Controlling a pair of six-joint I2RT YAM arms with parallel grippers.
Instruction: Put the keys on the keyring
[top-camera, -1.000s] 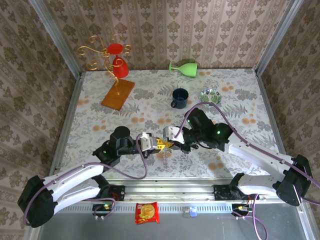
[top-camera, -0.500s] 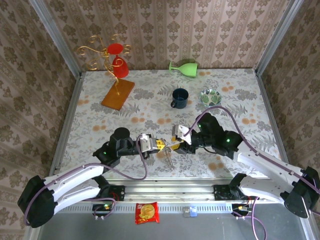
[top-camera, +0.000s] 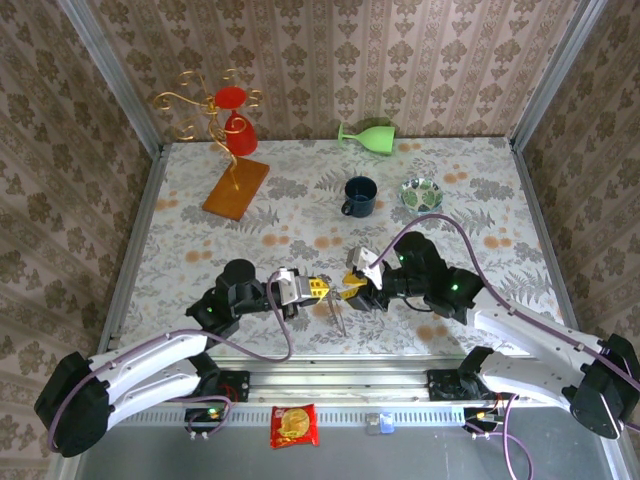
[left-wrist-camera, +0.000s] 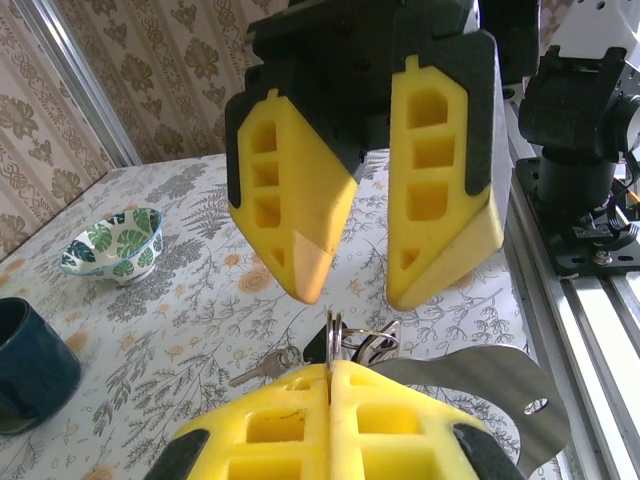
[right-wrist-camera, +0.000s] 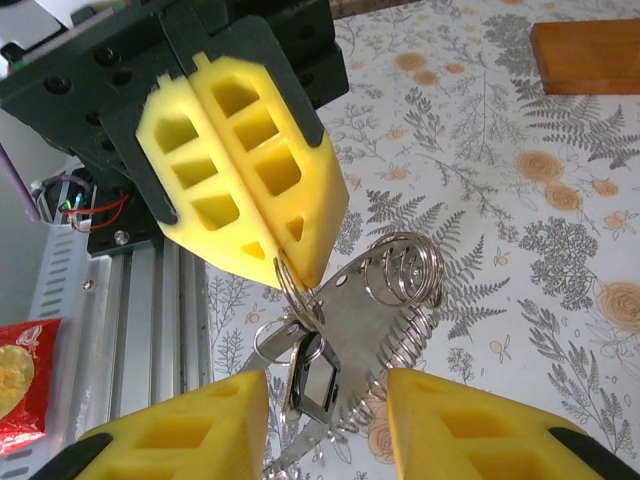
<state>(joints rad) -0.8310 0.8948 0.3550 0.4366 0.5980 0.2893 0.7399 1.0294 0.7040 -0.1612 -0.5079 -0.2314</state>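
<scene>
Backed off rightward, right pincer (top-camera: 352, 290) stands apart; left pincer (top-camera: 318, 288) clamps what looks like the keyring (right-wrist-camera: 290, 300), keys (right-wrist-camera: 312, 385) dangling.

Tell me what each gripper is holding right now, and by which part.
The left gripper pinches the keyring by its wire, keys hanging from it. The right gripper is open, holding nothing.
</scene>
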